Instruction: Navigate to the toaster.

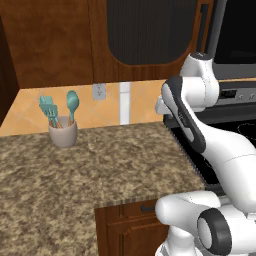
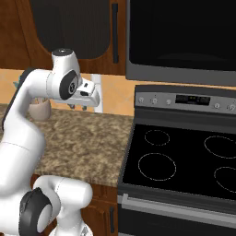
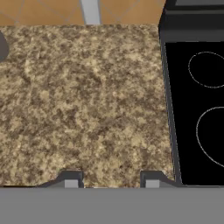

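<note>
The toaster is out of view. My gripper (image 3: 111, 183) hangs above the speckled brown granite counter (image 3: 87, 100) and points down at it, close to the counter's right edge beside the stove. Its two dark fingertips (image 3: 71, 179) stand well apart with nothing between them, so it is open. In the right base view the gripper (image 2: 77, 107) sits at the end of the folded white arm, over the counter in front of the backsplash.
A black glass-top stove (image 2: 184, 161) borders the counter on the right, under a dark microwave (image 2: 184, 37). A beige cup (image 1: 63, 134) with teal utensils stands at the back left of the counter. Wooden cabinets (image 1: 50, 40) hang above, and a wall outlet (image 1: 99, 91) is on the tiled backsplash.
</note>
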Tool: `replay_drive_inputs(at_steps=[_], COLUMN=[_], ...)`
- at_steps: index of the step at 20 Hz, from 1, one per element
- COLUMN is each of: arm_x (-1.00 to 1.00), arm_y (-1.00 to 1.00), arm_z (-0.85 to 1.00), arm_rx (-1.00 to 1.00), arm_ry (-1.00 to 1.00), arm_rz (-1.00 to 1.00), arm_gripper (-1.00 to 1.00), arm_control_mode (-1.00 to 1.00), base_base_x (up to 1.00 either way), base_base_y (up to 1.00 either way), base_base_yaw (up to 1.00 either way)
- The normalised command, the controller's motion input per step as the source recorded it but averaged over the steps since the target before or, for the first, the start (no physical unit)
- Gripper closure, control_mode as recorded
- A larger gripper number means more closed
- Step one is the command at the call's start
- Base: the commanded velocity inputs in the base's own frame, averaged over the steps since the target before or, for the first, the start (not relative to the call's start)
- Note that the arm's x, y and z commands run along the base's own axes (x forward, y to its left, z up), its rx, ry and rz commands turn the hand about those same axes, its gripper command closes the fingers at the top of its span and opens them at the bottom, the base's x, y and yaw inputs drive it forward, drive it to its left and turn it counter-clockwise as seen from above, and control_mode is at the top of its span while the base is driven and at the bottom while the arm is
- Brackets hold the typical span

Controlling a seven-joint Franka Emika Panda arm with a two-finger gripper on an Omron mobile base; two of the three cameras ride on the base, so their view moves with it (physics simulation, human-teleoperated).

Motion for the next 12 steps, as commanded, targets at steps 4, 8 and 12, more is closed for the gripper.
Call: replay_drive_inputs(at_steps=[4,8,12], arm_x=[0.0,-0.29,-0.8], arm_y=[0.0,0.0,-0.04], arm_z=[0.0,-0.03,-0.27], arm_rx=[0.0,0.0,0.0], arm_ry=[-0.01,0.0,0.0], arm_rz=[0.0,0.0,0.0], arm_gripper=[-1.0,-1.0,-1.0], arm_control_mode=[-1.0,-1.0,-1.0], base_base_x=[0.0,0.0,0.0], base_base_y=[0.0,0.0,0.0], base_base_yaw=[0.0,0.0,0.0])
